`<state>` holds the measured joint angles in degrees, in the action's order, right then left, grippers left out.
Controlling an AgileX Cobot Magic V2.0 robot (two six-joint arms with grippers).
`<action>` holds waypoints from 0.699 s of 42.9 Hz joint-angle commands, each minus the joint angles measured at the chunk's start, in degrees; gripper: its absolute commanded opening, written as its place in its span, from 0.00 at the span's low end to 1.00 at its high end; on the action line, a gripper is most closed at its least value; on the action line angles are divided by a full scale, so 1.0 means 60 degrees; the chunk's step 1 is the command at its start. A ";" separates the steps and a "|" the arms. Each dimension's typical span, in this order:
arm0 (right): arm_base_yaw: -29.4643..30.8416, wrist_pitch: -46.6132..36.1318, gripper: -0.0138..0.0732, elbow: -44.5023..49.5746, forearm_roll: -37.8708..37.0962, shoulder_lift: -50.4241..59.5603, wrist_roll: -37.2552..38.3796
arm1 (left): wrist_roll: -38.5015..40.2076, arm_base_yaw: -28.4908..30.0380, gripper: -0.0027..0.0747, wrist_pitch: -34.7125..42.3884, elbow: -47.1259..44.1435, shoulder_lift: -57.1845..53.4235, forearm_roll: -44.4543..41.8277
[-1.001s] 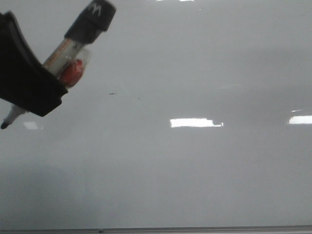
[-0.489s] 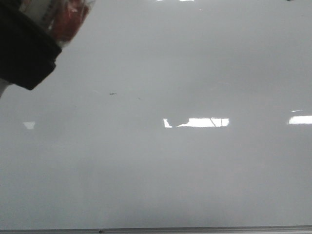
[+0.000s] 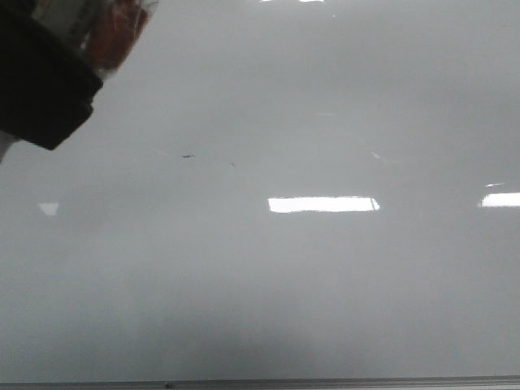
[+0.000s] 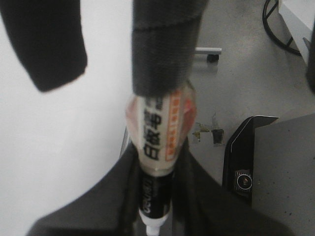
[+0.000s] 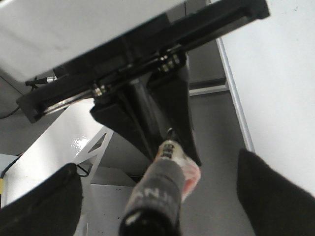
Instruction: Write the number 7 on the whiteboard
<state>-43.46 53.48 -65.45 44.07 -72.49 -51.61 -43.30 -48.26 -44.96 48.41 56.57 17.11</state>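
The left end effector point(image 3: 45, 89) is clenched on a whiteboard marker point(image 4: 157, 147). In the left wrist view its dark fingers point(image 4: 197, 196) close round the black collar just behind the white nib, and the labelled barrel and rear cap run back toward the camera. The right end effector point(image 5: 160, 196) is released, its two fingers spread wide on either side of the marker's rear cap and apparently clear of it. The whiteboard point(image 3: 325, 284) stretches away from the left end effector, filling everything beyond and below it, and it carries no stroke. Well off to the far side of the end effector there are only a couple of tiny dark specks point(image 3: 188, 155) and, further out, a bright rectangular light reflection point(image 3: 323, 204). The number 7 is therefore not started, as far as I can judge. The nib lies past the picture's edge in the front view, so I cannot tell whether it touches the surface. The main risk is pressure. If the nib comes in too lightly or at a shallow slant, the top stroke would skip. If it presses too hard, the marker could slide back through the fingers or twist in the grasp, since they hold it near the nib and most of its length is unsupported. The open right fingers sit close to the cap, so a sweep across for the top stroke could knock the cap against one and bend the line. Starting this near the board's margin could also leave the figure cramped or run it off the edge.
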 commanded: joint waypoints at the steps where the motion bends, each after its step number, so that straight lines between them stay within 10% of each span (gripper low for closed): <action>1: -0.0089 -0.0288 0.90 -0.0473 0.0487 0.0008 -0.0152 | 0.0007 -0.0078 0.01 0.0433 0.0313 -0.0157 0.0258; 22: -0.0089 -0.0197 0.16 -0.0472 0.0507 -0.0051 -0.0152 | 0.0338 -0.0078 0.02 0.0950 0.0313 -0.0157 0.0235; 30: 0.0028 -0.0265 0.09 -0.0472 -0.0041 -0.0051 -0.0101 | 0.0395 -0.0078 0.33 0.1164 0.0313 -0.0157 0.0235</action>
<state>-43.98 52.55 -66.48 43.11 -73.92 -52.15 -40.82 -48.26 -44.35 48.41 56.57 17.21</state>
